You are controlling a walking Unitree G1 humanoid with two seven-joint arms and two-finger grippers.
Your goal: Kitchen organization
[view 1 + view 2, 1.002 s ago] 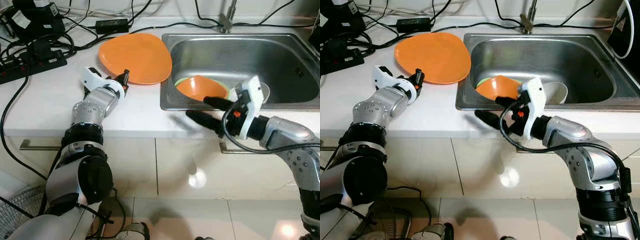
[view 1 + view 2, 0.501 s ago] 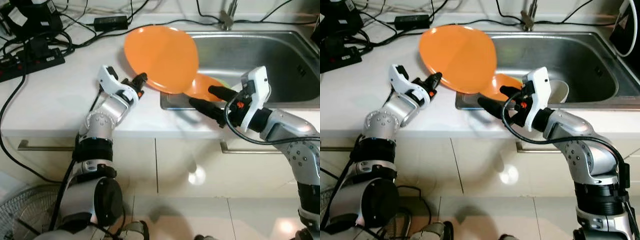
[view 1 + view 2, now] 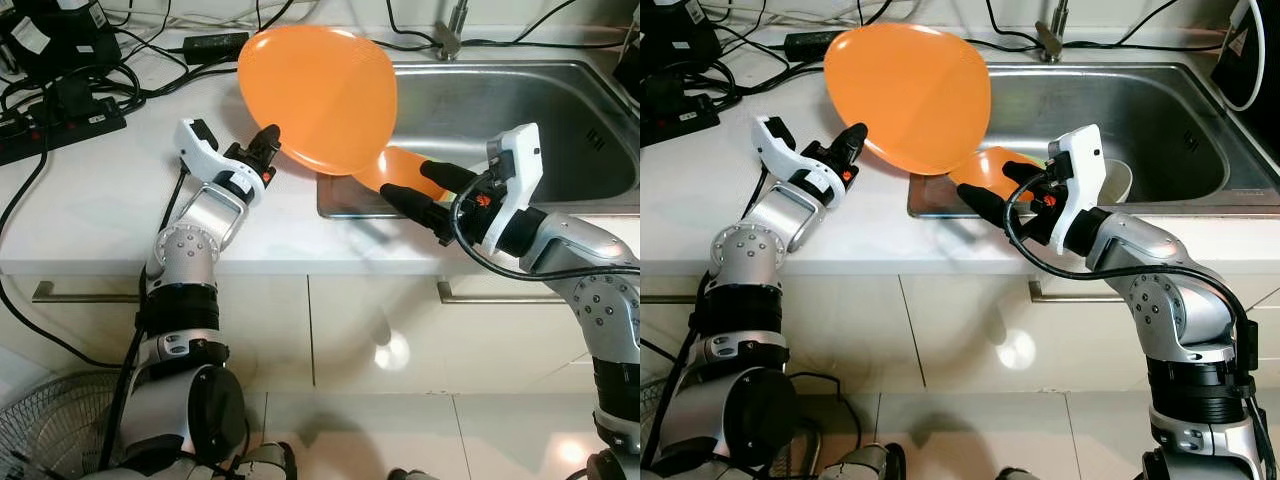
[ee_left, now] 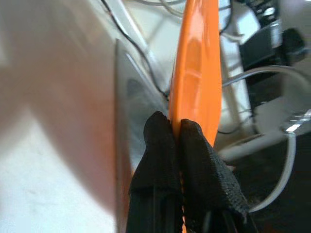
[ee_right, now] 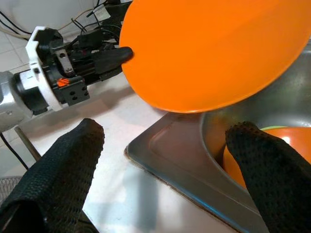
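Note:
A large orange plate [image 3: 320, 95] is lifted off the white counter [image 3: 90, 210] and tilted up on edge beside the sink's left rim. My left gripper [image 3: 268, 140] is shut on the plate's lower left rim; in the left wrist view both fingertips [image 4: 163, 131] pinch the plate's [image 4: 197, 73] edge. An orange bowl [image 3: 990, 165] sits in the steel sink [image 3: 520, 110], partly hidden by the plate. My right gripper [image 3: 405, 180] stands open over the sink's front left corner, just below the plate, holding nothing.
A white cup [image 3: 1118, 180] lies in the sink behind my right wrist. Black cables and a power strip [image 3: 60, 115] crowd the counter's back left, with an adapter [image 3: 215, 45] near the wall. The faucet [image 3: 455, 30] rises behind the sink. A fan [image 3: 40, 440] stands on the floor.
My left gripper has lifted the plate from flat on the counter and tipped it up toward the sink. The right gripper has stayed at the sink's front rim.

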